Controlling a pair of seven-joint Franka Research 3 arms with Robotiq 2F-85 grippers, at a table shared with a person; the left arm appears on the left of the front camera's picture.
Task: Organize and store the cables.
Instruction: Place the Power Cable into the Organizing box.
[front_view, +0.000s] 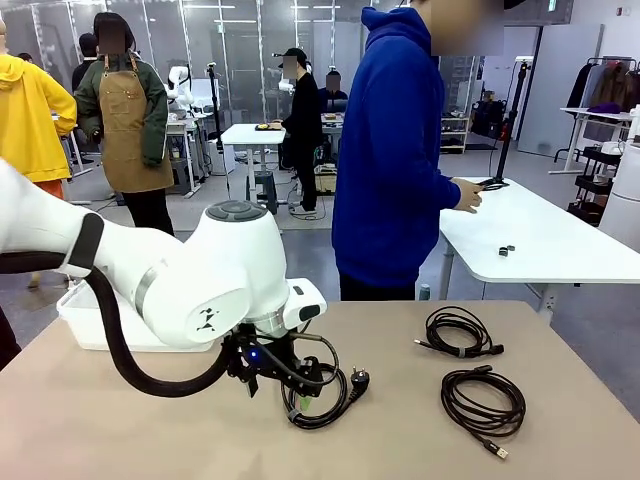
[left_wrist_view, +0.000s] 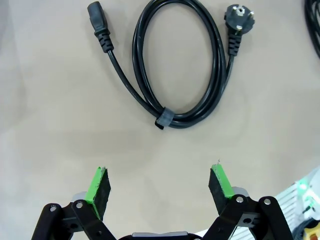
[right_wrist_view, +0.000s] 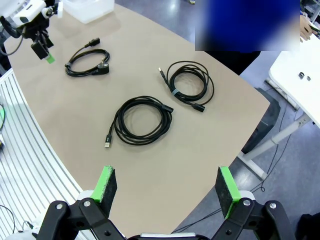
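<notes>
Hanging spread and empty, the left hand (left_wrist_view: 159, 172) has the coiled cable (left_wrist_view: 163, 118) just ahead.

Bright even overhead light, soft shadows, seemingly sharp

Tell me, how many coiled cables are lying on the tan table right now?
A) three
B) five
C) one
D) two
A: three separate coils lie on the table, apart from one another: the power cord with its round plug, the middle cable and the far cable.
</notes>
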